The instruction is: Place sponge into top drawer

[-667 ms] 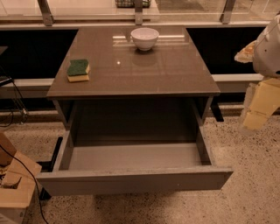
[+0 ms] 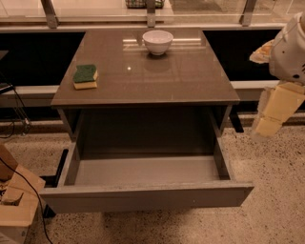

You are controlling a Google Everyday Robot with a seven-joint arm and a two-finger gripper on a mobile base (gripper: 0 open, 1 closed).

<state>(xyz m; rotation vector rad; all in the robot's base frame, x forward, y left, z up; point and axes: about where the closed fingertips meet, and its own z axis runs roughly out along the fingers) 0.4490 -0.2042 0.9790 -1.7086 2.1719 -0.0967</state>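
The sponge [image 2: 86, 76], dark green over yellow foam, lies flat near the left edge of the brown cabinet top [image 2: 181, 76]. The top drawer [image 2: 143, 196] is pulled fully open toward me, and its light grey inside holds nothing. My gripper [image 2: 274, 112] hangs at the right edge of the view, beside the cabinet's right side and above the floor. It is far from the sponge and holds nothing that I can see.
A white bowl [image 2: 157, 41] stands at the back middle of the cabinet top. A cardboard box [image 2: 14, 200] with a cable sits on the floor at the lower left. A ledge with metal posts [image 2: 151, 12] runs behind the cabinet. Speckled floor [image 2: 276, 200] lies to the right.
The gripper has edged slightly to the left, nearer the cabinet. The sponge, bowl and drawer have not moved.
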